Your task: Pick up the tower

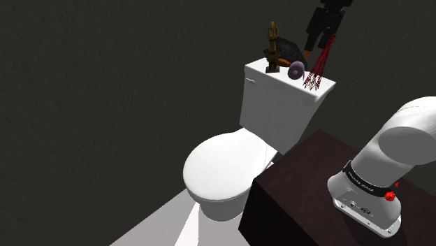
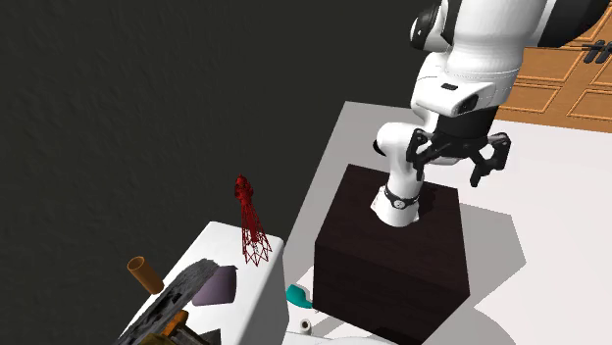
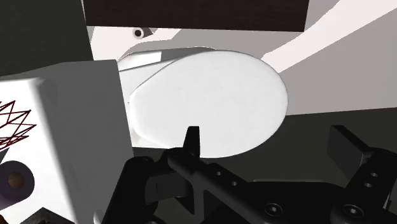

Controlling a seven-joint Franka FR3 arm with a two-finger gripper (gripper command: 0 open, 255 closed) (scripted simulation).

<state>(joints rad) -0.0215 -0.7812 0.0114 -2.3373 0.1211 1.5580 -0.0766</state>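
Two black fingers (image 3: pixel 191 141) stand wide apart with nothing between them, out in open air! Straight beyond them lies the closed white toilet lid (image 3: pixel 210 102). Off to one side of the fingers and well apart from them, the red wire tower (image 3: pixel 14 124) sits on the white tank (image 3: pixel 76 140), close to its end edge. A purple roll (image 3: pixel 14 180) is just beside the tower. Farther along the tank top are a brown figurine (image 1: pixel 272 43) and a dark lump (image 1: pixel 290 50). A dark wall (image 1: pixel 105 84) closes in behind the tank, and the dark stand (image 1: pixel 300 189) crowds the bowl.
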